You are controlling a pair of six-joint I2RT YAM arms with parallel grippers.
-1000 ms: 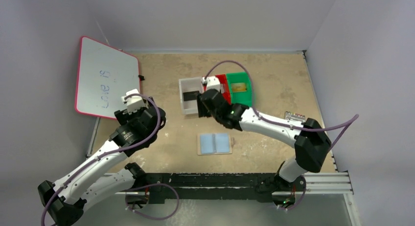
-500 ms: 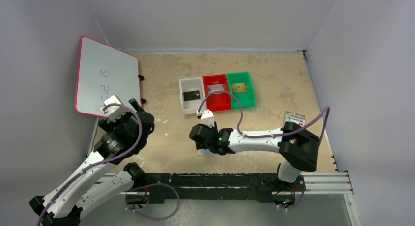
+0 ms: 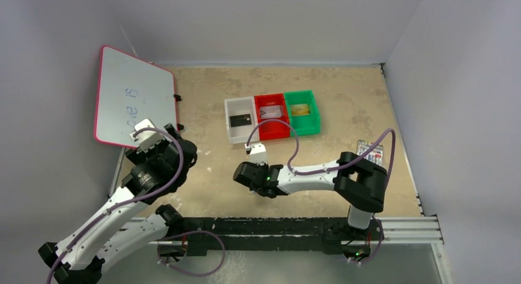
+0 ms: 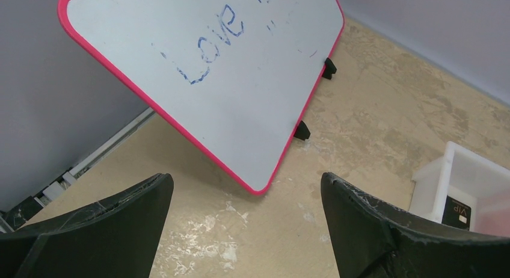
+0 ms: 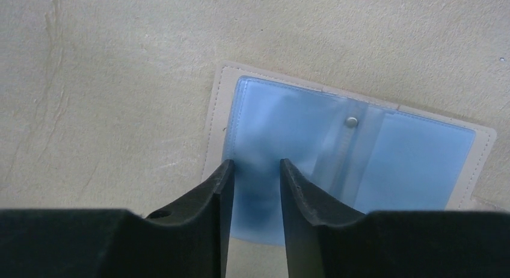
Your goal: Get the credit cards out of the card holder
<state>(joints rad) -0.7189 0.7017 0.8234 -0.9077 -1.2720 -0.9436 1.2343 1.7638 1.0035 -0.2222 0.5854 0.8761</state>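
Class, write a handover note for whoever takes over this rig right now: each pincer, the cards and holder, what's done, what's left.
Left pincer: open, empty, near the whiteboard.
Right pincer: narrowly open, empty, over the card holder's left panel.
Done: black card in white bin, silvery card in red bin, gold card in green bin.
Left: no card shows in the holder; check its pockets.

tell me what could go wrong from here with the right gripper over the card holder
The right gripper sits with narrowly parted fingers over the left panel of the card holder, which lies flat; pinching there could catch the sleeve and lift the holder.
The left gripper is off by the whiteboard, so nothing pins the holder down.
No card edge shows in either panel, so it may grab nothing.
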